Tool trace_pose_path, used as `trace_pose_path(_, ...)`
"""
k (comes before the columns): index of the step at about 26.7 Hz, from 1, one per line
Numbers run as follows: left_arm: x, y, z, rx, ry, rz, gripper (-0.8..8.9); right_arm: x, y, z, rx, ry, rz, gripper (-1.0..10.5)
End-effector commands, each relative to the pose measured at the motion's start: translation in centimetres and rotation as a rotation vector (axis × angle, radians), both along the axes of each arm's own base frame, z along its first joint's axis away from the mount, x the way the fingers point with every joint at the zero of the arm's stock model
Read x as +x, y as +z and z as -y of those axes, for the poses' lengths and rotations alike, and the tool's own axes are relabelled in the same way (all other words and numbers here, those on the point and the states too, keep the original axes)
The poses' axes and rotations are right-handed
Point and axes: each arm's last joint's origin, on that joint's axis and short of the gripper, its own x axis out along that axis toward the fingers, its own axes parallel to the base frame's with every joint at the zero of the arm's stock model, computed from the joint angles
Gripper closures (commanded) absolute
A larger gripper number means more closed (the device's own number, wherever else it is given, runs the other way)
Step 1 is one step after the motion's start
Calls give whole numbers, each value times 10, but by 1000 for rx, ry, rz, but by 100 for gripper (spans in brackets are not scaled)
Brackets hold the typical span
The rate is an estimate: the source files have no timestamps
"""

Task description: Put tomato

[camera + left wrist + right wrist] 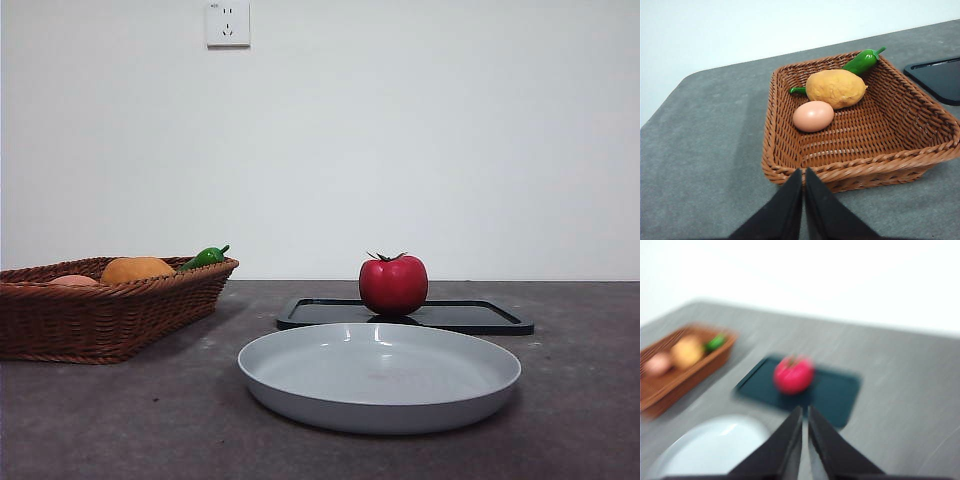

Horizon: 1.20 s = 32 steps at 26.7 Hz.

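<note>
Right gripper: jaws pressed together, holding nothing, aimed at the tomato, probably lining up a pick. Tomato sits upright on the black tray, behind the grey plate. Left gripper: clenched, empty, waiting above the basket.

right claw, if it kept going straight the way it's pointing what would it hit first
Most likely the tomato on the black tray: the right claw, jaws together, points almost straight at it. The right wrist view is blurred, so depth is uncertain; it could pass just beside the tomato and meet the tray.

wicker basket, grey plate, black tray
</note>
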Motion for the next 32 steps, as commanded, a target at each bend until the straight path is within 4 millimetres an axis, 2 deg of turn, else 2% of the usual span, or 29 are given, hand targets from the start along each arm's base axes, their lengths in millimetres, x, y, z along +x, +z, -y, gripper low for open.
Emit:
trace_pose_path(1,1,-8,0,-6,2,-30,806,5,-27,3,-1,-39,109,936)
trace_pose_path(2,1,-8,0,-6,3,-30,806,7,-39,3,1,-49,145,937)
trace_pose_path(8,1,-8,0,-6,2,-30,806,13,-85,6,8,-160,204,937)
trace_pose_path(14,1,-8,0,-6,2,-30,806,16,-118,9,20,-257,156,937)
trace_pose_path(23,1,-8,0,-6,2,-30,806,17,-142,9,35,-261,88,937)
trace_pose_path(29,1,-8,0,-6,3,-30,806,16,-152,9,15,-262,-12,937)
trace_pose_path(32,1,-8,0,-6,2,-30,806,16,-151,9,21,-261,-3,936)
